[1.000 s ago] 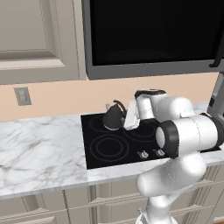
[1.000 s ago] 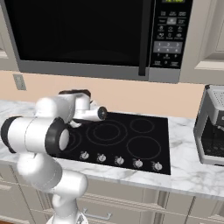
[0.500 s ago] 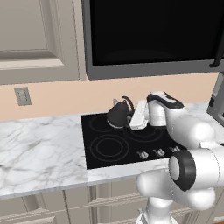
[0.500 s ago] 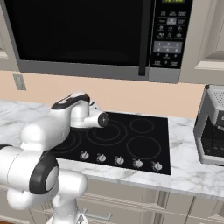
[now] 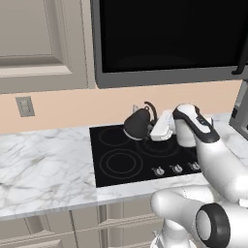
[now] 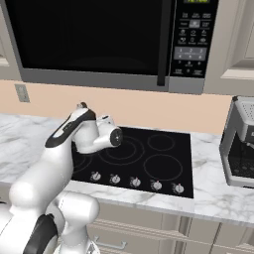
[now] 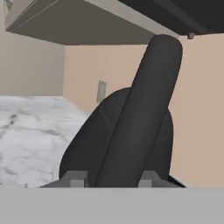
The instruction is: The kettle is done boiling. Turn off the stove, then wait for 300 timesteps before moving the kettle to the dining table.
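- Kettle (image 5: 138,125): small, dark grey, cone-shaped body; thin arched black handle; tilted, not upright. Sits over the rear-left burner area of the stove; whether its base touches the glass cannot be told. In the hand view the body (image 7: 100,140) looms close, the handle running as a thick dark bar between the two fingertips.
- Stove (image 5: 121,162): flat black glass cooktop, set flush in the marble worktop below a black microwave. Five ring-marked burners. Row of small silver knobs along the front edge (image 6: 135,182); knob positions too small to read. Surface otherwise shows plain black glass.
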Robot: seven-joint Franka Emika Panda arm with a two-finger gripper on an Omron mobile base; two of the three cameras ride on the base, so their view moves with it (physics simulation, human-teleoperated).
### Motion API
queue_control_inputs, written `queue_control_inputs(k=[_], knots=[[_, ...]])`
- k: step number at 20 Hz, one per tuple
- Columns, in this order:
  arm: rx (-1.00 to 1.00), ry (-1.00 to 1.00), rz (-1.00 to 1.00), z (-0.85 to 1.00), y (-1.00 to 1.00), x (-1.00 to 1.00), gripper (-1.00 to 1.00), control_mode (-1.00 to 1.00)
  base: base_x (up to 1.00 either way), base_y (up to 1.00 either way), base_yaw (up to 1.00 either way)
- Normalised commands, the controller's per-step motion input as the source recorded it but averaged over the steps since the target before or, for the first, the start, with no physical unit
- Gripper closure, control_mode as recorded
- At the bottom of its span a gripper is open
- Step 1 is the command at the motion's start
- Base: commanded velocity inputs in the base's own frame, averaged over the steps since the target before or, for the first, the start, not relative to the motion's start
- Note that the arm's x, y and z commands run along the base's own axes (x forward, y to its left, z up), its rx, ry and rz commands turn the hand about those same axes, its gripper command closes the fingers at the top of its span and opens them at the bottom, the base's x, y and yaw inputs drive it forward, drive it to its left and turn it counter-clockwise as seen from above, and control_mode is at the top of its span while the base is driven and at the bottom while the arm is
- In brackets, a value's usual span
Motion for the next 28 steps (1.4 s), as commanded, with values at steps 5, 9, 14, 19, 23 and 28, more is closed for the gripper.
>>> queue_control_inputs(k=[5,9,14,19,23,28], knots=[[0.12,0.18,-0.01,0.09,-0.11,-0.25,1.00,-1.00,0.00,0.00,0.00],[0.06,0.07,0.00,0.07,-0.03,-0.05,1.00,-1.00,0.00,0.00,0.00],[0.00,0.01,0.00,0.00,0.00,0.03,1.00,-1.00,0.00,0.00,0.00],[0.00,0.00,0.00,0.00,0.01,-0.01,1.00,1.00,-0.38,0.05,-0.10],[0.00,0.00,0.00,0.00,0.00,0.00,1.00,1.00,-0.77,0.00,-0.32],[0.00,0.00,0.00,0.00,0.00,0.00,1.00,1.00,-0.83,0.00,-0.38]])
